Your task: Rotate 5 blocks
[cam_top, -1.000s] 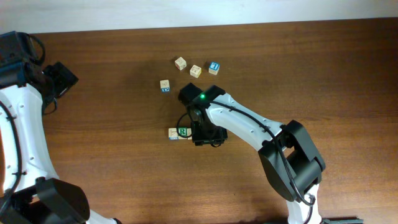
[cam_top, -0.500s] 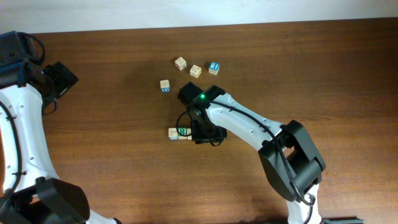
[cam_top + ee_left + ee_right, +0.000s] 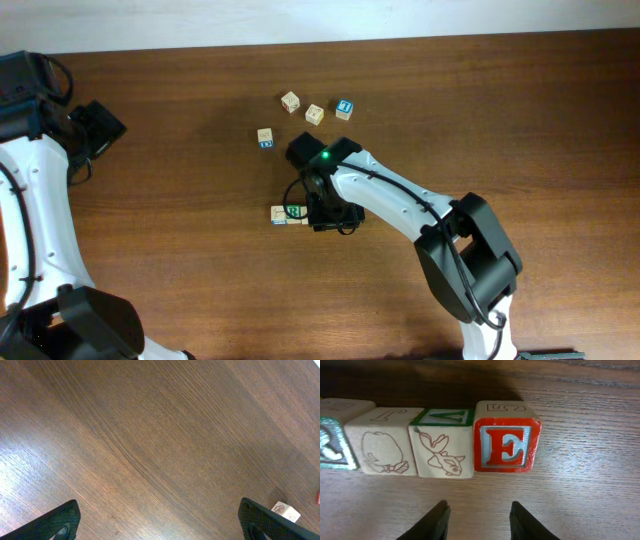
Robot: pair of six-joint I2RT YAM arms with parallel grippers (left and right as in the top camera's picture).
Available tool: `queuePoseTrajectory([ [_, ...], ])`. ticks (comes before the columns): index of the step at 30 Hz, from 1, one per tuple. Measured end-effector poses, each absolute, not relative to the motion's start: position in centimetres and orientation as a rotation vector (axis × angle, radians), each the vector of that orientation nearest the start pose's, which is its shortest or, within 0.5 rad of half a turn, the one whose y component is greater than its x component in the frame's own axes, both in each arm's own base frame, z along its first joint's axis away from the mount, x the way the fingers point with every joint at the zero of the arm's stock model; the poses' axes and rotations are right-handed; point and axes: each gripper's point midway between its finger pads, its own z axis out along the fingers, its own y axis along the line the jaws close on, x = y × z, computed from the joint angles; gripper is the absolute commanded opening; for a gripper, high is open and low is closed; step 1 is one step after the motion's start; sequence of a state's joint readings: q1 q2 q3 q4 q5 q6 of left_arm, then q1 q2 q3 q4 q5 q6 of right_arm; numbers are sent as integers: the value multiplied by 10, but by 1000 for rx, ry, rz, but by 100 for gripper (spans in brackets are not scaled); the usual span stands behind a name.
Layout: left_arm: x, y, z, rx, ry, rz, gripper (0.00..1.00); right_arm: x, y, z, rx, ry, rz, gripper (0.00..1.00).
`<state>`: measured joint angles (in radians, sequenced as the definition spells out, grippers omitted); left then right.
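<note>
Blocks (image 3: 445, 442) abutting (one row), table (image 3: 580, 485) seemingly open

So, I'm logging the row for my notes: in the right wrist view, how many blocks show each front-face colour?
Red E block: 1
Green R block: 1
Plain picture blocks: 2
Total: 4

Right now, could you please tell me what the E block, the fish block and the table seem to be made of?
E block: pale wood, apparently bare and matt; faint grain on top, red paint around the letter.
Fish block: same pale wood, printed line drawing, green-framed top.
Table: dark wood or wood-look laminate, slight sheen; streaked grain, which is unclear.
</note>
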<state>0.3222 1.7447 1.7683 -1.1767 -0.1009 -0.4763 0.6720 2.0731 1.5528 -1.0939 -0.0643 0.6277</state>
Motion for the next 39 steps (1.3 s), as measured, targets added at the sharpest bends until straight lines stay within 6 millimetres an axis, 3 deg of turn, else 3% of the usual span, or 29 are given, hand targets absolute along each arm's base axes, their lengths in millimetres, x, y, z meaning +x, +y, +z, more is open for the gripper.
queuePoseTrajectory([
  [6, 382, 146, 215, -1083, 2494, 93, 99, 287, 243, 16, -68, 3243, 5, 40],
  [39, 381, 145, 215, -1084, 2496, 93, 99, 293, 247, 16, -68, 3218, 35, 40],
])
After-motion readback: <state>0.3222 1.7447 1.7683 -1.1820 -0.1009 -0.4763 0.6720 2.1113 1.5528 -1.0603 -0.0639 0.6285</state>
